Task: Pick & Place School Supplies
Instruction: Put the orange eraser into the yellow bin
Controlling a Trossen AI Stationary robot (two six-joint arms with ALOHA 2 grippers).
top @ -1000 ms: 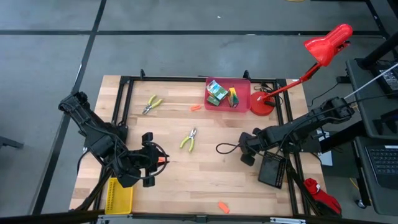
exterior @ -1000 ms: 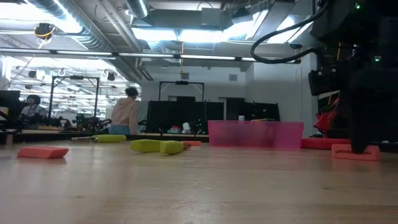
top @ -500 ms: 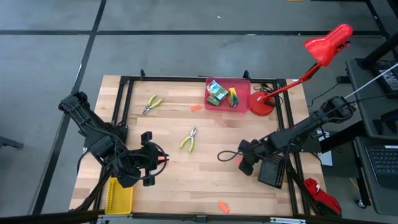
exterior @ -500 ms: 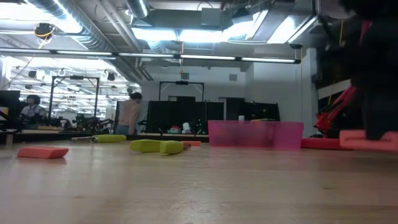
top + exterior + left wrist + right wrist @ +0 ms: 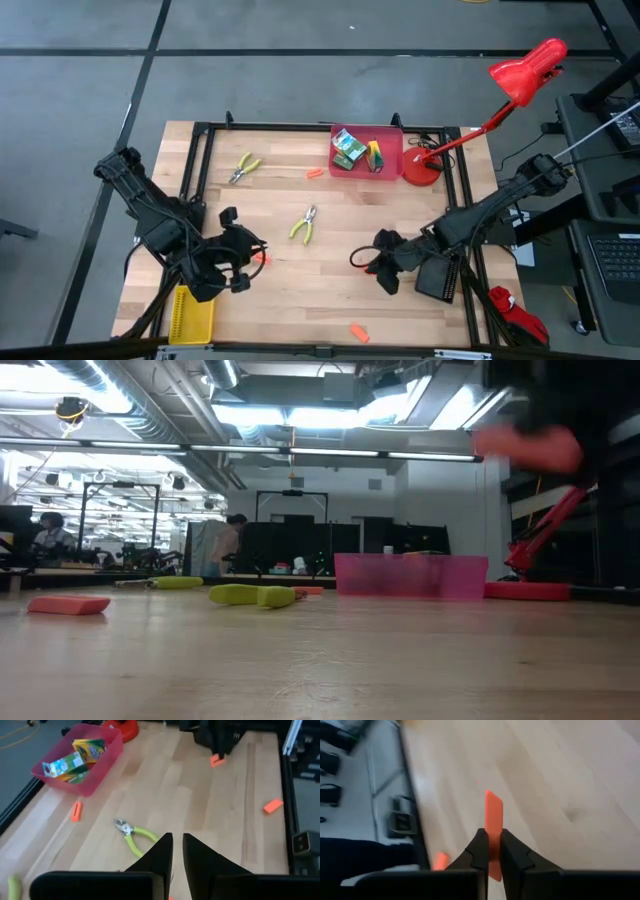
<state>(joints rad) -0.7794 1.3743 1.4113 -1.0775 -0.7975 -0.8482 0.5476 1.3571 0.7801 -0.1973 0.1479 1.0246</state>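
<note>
Step in hand: while an orange stick (image 5: 493, 827) is pinched between the fingers of the right tool (image 5: 491, 851), the carry stage of one pick-and-place is judged to be under way — the stick is seen clear of the boards in the right wrist view.
Right tool: clenched on the stick, placed over the right-centre of the table (image 5: 300, 285) in the high view (image 5: 385, 268), just beside the black bin (image 5: 437, 274).
Left tool: its fingers (image 5: 160, 851) are seen drawn nearly together with only a thin gap; it is held over the left-front of the table (image 5: 243, 262), an orange stick (image 5: 260, 258) showing at its tips. That stick is not gripped but merely lies beneath.
Pink bin: at the far edge (image 5: 392, 158), the crayon boxes (image 5: 348, 147) already lying inside it.
Still loose: one pair of pliers (image 5: 303, 224) at mid-table, another (image 5: 243, 167) near the far-left corner, an orange stick (image 5: 314, 173) beside the pink bin, one beneath the left tool, and one more (image 5: 358, 333) near the front edge.
Yellow bin: at the front-left corner (image 5: 190, 313).
Next move: the held stick is to be taken onward — where to, and which bin if any is meant, cannot be told.
</note>
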